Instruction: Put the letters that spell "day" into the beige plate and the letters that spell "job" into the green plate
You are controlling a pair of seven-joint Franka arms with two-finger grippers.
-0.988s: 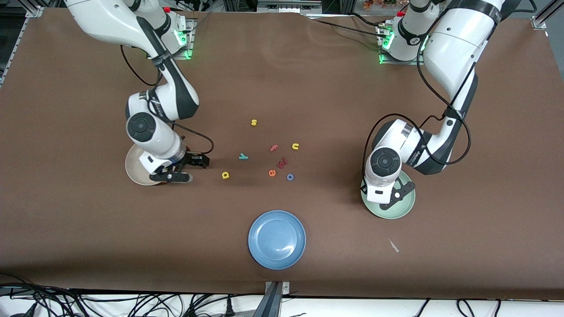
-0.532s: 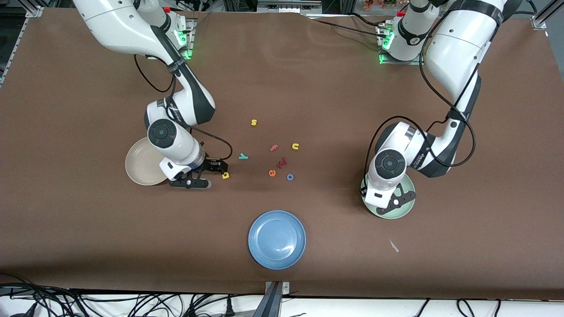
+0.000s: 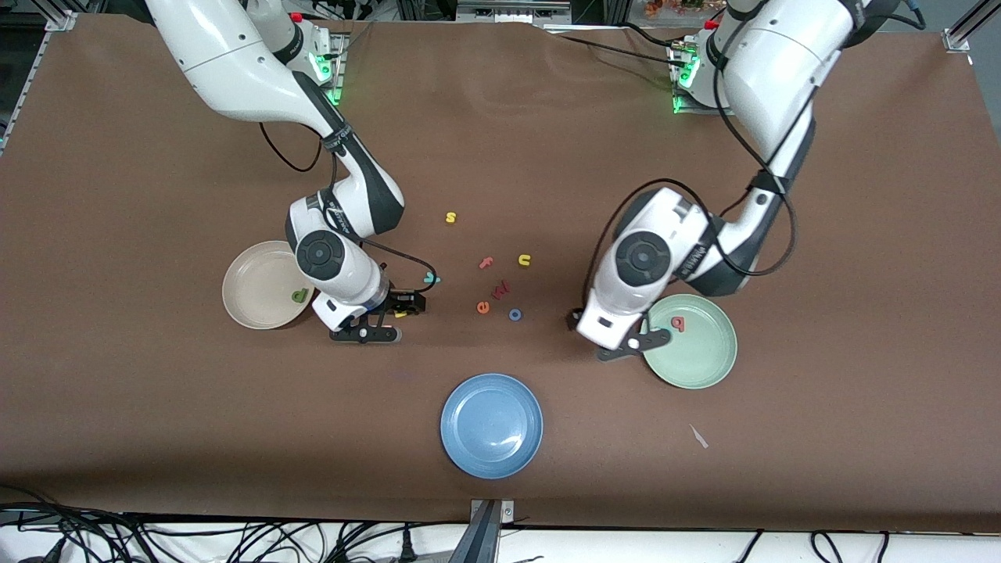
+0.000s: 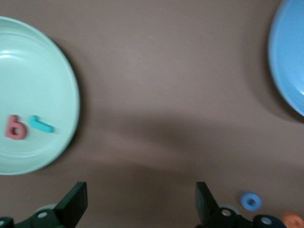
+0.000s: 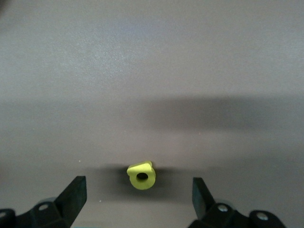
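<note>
Right gripper [image 3: 389, 315]: being held low over the table just beside the beige plate, toward the table's middle; its fingers [image 5: 71, 197] are being kept wide apart with nothing between them.
Yellow "a" [image 5: 141, 175]: lying on the table between the right gripper's spread fingertips, touched by neither; in the front view it [image 3: 400, 313] is being half hidden by the gripper.
Beige plate [image 3: 242, 301]: being shown only by the front view, at the right arm's end of the table.
Green "d" [image 3: 299, 295]: lying in the beige plate, near the rim toward the right gripper.
Teal "y" [image 3: 431, 277]: being partly covered by the right arm's cable in the front view, on the table farther from the camera than the "a".
Left gripper [image 3: 611, 336]: being held over bare table just beside the green plate; its fingers [image 4: 72, 204] are spread fully and are gripping nothing.
Green plate [image 3: 708, 367]: at the left arm's end of the table.
Red "b" [image 4: 14, 127]: lying in the green plate, seen in both views.
Teal "j" [image 4: 41, 124]: lying beside the "b" in the plate; being shown clearly by the left wrist view only.
Blue "o" [image 3: 514, 314]: lying on the table amid the loose letters, beside an orange "e" [image 3: 483, 307].
Blue plate [image 3: 492, 424]: nearest the front camera.
</note>
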